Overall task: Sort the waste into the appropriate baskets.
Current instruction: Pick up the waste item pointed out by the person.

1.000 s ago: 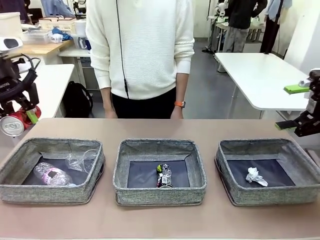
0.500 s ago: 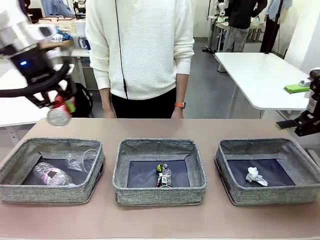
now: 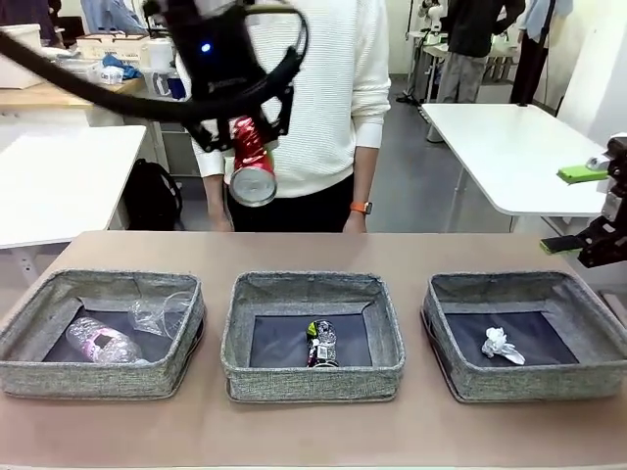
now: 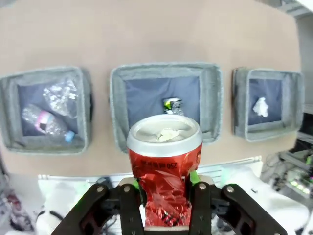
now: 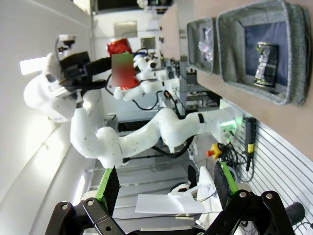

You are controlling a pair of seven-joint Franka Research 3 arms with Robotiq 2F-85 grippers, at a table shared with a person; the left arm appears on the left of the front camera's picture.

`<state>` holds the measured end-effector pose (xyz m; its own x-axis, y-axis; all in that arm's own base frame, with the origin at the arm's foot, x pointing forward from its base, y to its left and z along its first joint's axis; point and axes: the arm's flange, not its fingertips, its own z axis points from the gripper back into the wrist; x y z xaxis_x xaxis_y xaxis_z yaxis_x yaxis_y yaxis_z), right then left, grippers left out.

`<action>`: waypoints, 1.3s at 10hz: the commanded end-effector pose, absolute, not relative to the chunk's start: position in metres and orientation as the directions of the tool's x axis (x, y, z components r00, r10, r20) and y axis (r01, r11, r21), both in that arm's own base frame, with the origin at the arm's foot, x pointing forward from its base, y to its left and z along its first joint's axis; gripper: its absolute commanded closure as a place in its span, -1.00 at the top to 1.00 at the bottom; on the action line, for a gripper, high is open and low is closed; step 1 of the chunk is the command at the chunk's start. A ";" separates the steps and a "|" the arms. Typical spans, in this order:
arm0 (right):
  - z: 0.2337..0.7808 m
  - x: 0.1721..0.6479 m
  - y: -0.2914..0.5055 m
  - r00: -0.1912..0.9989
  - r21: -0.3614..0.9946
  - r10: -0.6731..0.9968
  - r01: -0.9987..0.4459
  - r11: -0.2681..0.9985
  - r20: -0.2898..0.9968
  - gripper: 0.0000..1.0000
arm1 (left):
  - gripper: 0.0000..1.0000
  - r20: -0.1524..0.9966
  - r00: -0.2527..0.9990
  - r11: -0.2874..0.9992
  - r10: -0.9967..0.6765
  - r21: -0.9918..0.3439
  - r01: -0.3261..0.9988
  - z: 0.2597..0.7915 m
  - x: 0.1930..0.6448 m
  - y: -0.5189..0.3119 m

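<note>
Left claw clamped on dented red can before the person's white sweater; right claw gapes wide, its arm cut off at frame edge

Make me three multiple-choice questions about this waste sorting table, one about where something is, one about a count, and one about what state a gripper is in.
1. Where does the white paper wad lie?
A. in the basket on the robot's right
B. in the middle basket
C. on the bare table

2. How many baskets stand on the table?
A. two
B. three
C. four

3. What is the left gripper doing?
A. hanging open with nothing in it
B. resting inside a basket
C. gripping a red can in the air

Answers:
1 A, the wad sits on the dark bottom of the right basket.
2 B, three grey baskets stand in a row.
3 C, the fingers clamp the dented can above the middle basket.
</note>
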<state>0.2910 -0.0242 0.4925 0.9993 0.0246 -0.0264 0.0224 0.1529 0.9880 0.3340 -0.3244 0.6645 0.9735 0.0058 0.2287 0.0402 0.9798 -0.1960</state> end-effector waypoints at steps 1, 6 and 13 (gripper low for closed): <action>0.498 0.291 -0.023 0.999 0.990 0.022 0.038 0.137 -0.042 1.00 | -0.41 0.228 0.972 0.984 -0.047 -0.158 0.085 0.692 0.348 -0.350; 0.498 0.291 -0.023 0.999 0.990 0.022 0.038 0.137 -0.042 1.00 | -0.41 0.250 0.962 0.967 -0.111 -0.198 0.163 0.744 0.341 -0.377; 0.498 0.291 -0.023 0.999 0.990 0.022 0.038 0.137 -0.042 1.00 | -0.41 0.255 0.959 0.961 -0.124 -0.211 0.181 0.745 0.338 -0.376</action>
<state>0.2911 -0.0242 0.4924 0.9993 0.0246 -0.0269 0.0228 0.1527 0.9880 0.3394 -0.3798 0.7436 0.9596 -0.1342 0.2471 0.1899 0.9574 -0.2175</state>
